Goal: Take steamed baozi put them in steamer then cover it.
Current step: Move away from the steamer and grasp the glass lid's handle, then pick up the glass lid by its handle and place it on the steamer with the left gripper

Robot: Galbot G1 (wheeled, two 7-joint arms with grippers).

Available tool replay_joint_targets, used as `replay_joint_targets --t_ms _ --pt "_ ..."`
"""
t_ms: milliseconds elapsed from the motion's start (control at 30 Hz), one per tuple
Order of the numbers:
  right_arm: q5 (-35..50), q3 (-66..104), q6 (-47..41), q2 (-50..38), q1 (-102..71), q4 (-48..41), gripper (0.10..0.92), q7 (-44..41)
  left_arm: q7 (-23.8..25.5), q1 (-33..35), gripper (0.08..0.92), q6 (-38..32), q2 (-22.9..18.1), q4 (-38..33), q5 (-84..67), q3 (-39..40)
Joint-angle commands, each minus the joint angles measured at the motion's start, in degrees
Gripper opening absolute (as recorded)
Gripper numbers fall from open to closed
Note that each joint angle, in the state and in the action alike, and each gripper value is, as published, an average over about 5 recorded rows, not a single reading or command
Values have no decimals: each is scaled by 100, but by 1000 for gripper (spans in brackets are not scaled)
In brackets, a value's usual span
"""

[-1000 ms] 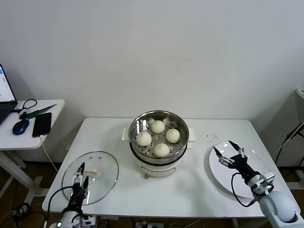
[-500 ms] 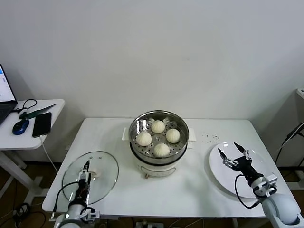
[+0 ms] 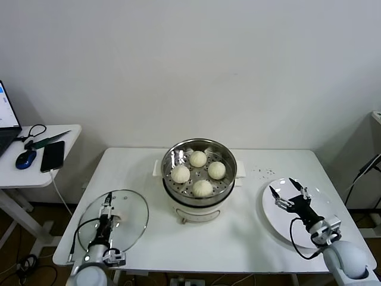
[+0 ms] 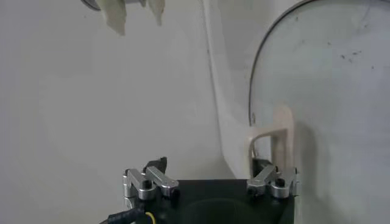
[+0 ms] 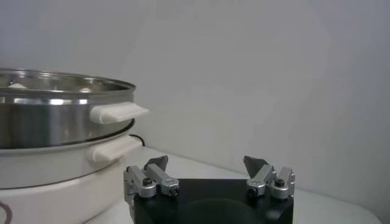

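Four cream-white steamed baozi (image 3: pixel 200 174) sit on the perforated silver tray of the shiny steel steamer (image 3: pixel 199 179) with its white base. The clear cover (image 3: pixel 114 221) has a white handle. Plate (image 3: pixel 297 211) and table (image 3: pixel 250 238) are white.

A white table (image 3: pixel 250 232) stood before me; on its right side lay a flat white plate (image 3: pixel 278 219). Off to my left was a smaller white side table (image 3: pixel 62 138) — it carried a dark phone (image 3: pixel 52 156), a blue mouse (image 3: pixel 25 159), a laptop's corner (image 3: pixel 7 122).
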Motion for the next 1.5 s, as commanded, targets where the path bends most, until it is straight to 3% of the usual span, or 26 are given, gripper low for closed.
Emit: replay_joint_targets --t_ms 33,167,567,867,1233,1400,1500 --pt "-85 -30 10 28 62 -50 823 -15 -134 -308 821 -132 9 444 -101 8" --pt "-106 -31 12 49 81 -62 823 -23 -122 -329 775 -177 25 458 -125 -4" --pt "-235 -112 31 135 172 -112 823 -46 -74 -168 429 -195 94 236 -305 8" --pt "-269 -85 74 130 160 -149 823 -86 147 377 181 390 397 -1061 -840 89" --pt "-308 -179 85 81 318 -259 823 -93 431 1078 155 2295 1095 -2944 -1044 539" --pt "-366 -307 79 46 490 -381 823 -89 734 932 155 3085 1698 -3403 -1151 1093" --pt "-413 -419 75 36 618 -492 823 -82 1003 507 155 3462 1996 -3491 -1155 1579"
